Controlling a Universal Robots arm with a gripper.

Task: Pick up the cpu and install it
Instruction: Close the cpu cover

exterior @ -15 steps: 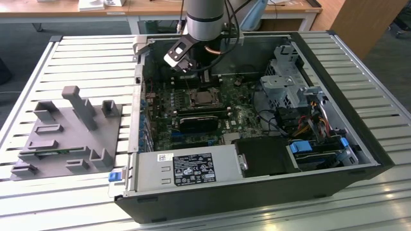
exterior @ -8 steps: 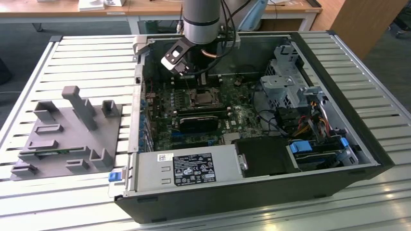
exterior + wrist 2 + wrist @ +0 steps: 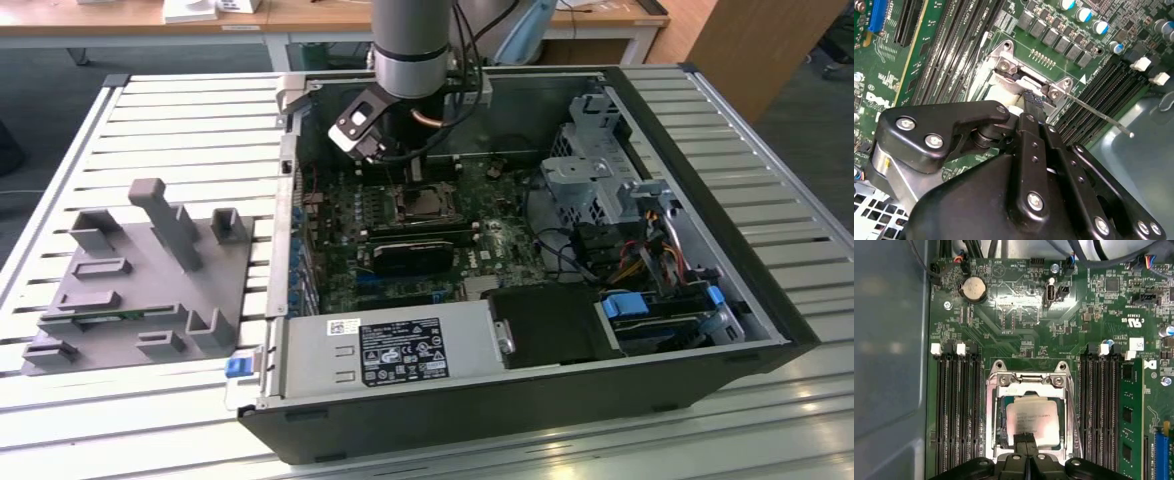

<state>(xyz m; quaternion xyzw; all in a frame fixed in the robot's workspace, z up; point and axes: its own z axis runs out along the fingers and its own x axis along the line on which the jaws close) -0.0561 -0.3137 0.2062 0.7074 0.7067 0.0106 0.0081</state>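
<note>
The cpu (image 3: 1031, 412), a small square chip with a silvery top plate, lies inside the metal-framed socket (image 3: 1026, 382) on the green motherboard, with a dark gap along one side of it. My gripper (image 3: 1025, 438) hangs right over the socket, its two black fingertips pressed together at the cpu's near edge. In the second wrist view the fingertips (image 3: 1033, 100) sit against the socket's hinge end, next to a pale edge. In the exterior view the arm reaches down into the open computer case and the gripper (image 3: 387, 152) is just behind the socket (image 3: 424, 203).
The socket's thin metal lever (image 3: 1099, 112) sticks out free. Memory slots (image 3: 956, 410) flank the socket, and a green memory stick (image 3: 1130, 415) stands in one. A long black module (image 3: 414, 250), power supply (image 3: 387, 350) and drive cage (image 3: 594, 170) crowd the case. A grey tray (image 3: 134, 270) lies at the exterior view's left.
</note>
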